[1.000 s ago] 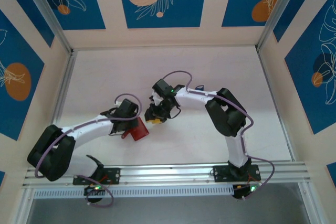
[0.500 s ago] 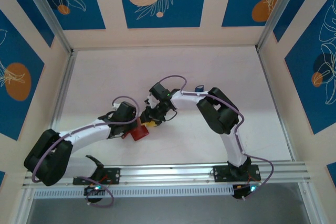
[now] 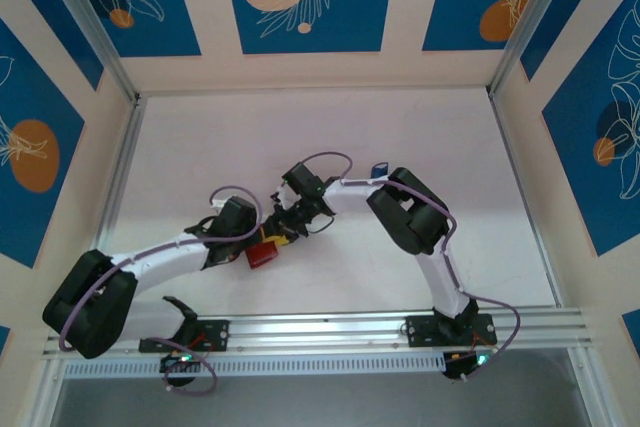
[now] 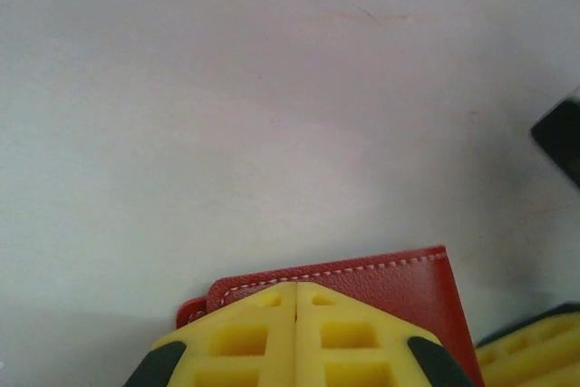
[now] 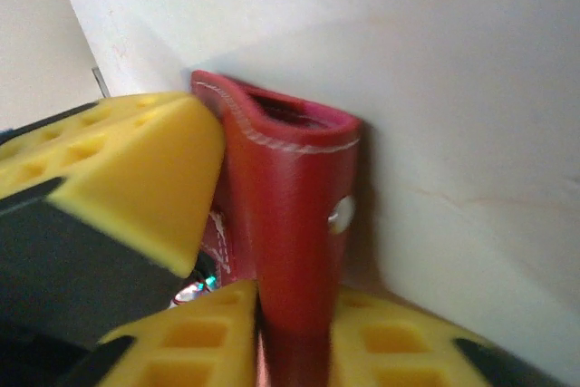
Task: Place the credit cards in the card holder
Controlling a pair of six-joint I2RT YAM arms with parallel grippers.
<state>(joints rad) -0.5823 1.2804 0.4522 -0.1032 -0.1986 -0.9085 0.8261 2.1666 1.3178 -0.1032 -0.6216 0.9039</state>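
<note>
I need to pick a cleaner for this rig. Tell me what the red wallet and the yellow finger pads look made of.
Red folded wallet: leather or imitation, semi-matte, judging by fine grain, pale stitching; its silver snap button looks metal. Yellow finger pads: matte moulded plastic or rubber, going by the recessed square cells; which one, unclear.

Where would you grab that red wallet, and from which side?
Pinch the card holder across its thin side, one finger on each broad leather face, coming in end-on. Those faces are flat and close together, as the right fingers straddling it show. Probably best to keep clear of the snap button.
</note>
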